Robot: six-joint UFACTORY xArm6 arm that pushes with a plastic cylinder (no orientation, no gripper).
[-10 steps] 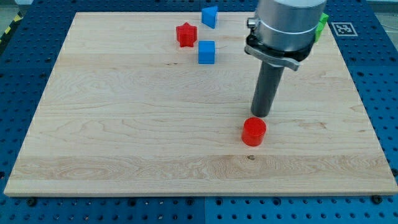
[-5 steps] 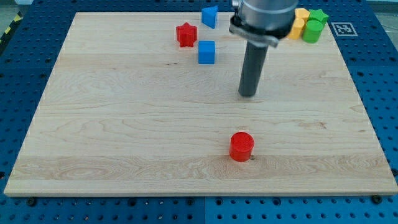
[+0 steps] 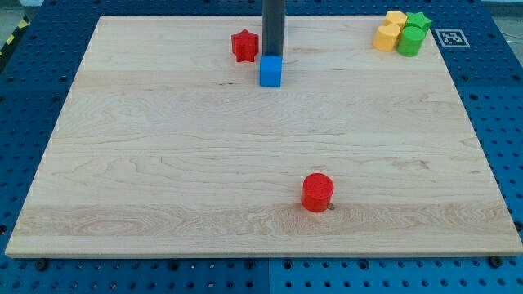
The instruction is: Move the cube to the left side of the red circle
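Observation:
The blue cube (image 3: 270, 72) sits on the wooden board (image 3: 163, 163) near the view's top, about midway across. My tip (image 3: 272, 55) stands right behind the cube, at its top edge, touching or nearly touching it. The red circle, a short red cylinder (image 3: 317, 192), stands lower on the board, right of centre, far below the cube. The rod hides the other blue block that stood near the top edge.
A red star block (image 3: 244, 45) lies just left of the rod. Two yellow blocks (image 3: 390, 31) and two green blocks (image 3: 413, 36) cluster at the view's top right corner of the board.
My tip has moved from beside the red circle up and left to just behind the blue cube. The red circle slid slightly down and left early on, then stayed still.

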